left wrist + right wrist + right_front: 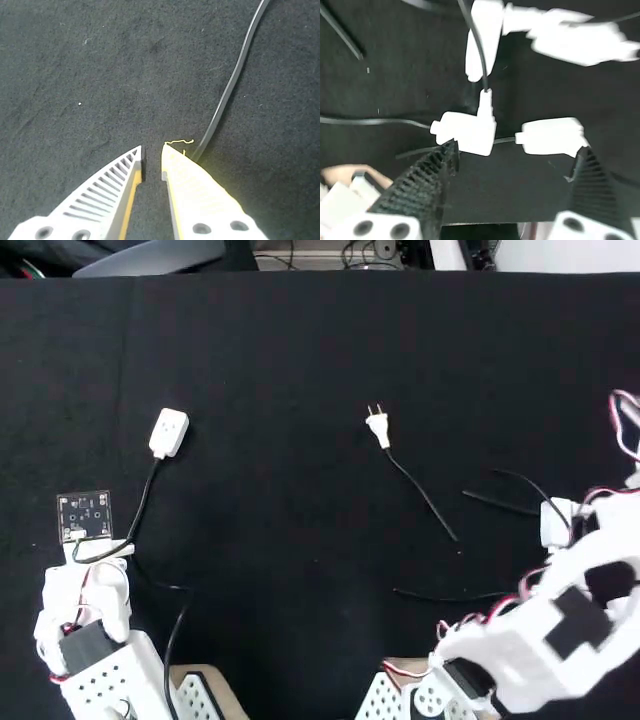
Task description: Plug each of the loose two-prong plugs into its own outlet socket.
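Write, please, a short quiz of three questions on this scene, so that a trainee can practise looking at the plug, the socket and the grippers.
1. True or false: the white two-prong plug near the middle of the table is already pushed into the outlet socket.
2. Choose one. The right gripper is: A) open, B) shut on a cable, C) shut on the outlet socket.
3. Short answer: what colour is the cable that runs from the outlet socket?

Key: 1 false, they lie apart on the cloth; 2 A; 3 black.
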`<state>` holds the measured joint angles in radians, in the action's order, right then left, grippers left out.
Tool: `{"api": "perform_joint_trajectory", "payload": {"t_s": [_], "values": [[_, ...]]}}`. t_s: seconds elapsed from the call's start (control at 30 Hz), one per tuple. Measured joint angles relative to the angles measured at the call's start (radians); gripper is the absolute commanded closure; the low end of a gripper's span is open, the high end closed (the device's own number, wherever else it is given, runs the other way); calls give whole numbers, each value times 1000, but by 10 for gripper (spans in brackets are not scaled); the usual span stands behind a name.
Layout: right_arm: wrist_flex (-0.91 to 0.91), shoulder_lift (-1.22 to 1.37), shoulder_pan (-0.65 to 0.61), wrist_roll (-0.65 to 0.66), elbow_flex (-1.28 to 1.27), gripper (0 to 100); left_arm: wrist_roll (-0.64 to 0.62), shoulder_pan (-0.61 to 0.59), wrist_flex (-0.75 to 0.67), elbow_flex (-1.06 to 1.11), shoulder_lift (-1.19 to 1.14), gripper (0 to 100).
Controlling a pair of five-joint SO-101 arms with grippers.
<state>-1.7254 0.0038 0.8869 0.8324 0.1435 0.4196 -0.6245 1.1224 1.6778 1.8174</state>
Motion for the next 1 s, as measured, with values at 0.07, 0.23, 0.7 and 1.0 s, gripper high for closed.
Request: {"api": "perform_joint_trajectory", "payload": {"t_s": [0.07, 0.23, 0.7, 1.0], "values": [[-2, -117, -32, -55, 0, 734, 0, 0, 0, 0, 0, 920], [-2, -390, -224, -250, 0, 841, 0, 0, 0, 0, 0, 920], [511, -239, -970, -457, -468, 913, 0, 0, 0, 0, 0, 920], [764, 255, -979, -450, -356, 832, 0, 0, 0, 0, 0, 920]]}}
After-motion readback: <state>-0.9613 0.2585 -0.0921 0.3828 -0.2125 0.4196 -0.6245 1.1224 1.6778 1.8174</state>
